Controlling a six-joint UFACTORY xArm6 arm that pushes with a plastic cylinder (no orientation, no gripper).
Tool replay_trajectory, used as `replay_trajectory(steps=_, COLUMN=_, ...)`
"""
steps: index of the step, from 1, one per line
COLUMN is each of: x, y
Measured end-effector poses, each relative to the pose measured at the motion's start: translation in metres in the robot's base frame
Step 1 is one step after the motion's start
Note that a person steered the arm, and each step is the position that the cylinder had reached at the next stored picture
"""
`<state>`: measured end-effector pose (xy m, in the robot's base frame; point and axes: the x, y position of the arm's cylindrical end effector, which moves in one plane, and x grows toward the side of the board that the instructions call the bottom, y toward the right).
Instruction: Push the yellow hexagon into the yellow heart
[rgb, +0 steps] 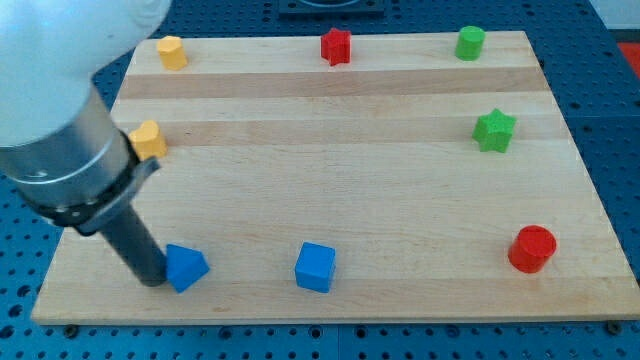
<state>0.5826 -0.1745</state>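
Observation:
The yellow hexagon (172, 51) sits near the board's top left corner. The yellow heart (149, 139) lies below it at the left edge, partly hidden behind my arm. My tip (153, 279) is at the board's bottom left, well below both yellow blocks. It is right against the left side of a blue triangular block (187, 267).
A blue cube (316, 267) lies at bottom centre and a red cylinder (531, 248) at bottom right. A red star (336, 46) is at top centre, a green cylinder (470, 42) at top right, a green star (494, 130) at the right. The wooden board (330, 190) is ringed by blue perforated table.

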Motion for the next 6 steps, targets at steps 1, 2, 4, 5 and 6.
replay_trajectory(steps=1, x=0.000, y=0.036)
replay_trajectory(steps=2, x=0.000, y=0.070)
replay_trajectory(steps=4, x=-0.081, y=0.036)
replay_trajectory(steps=5, x=-0.144, y=0.004)
replay_trajectory(steps=6, x=-0.192, y=0.009)
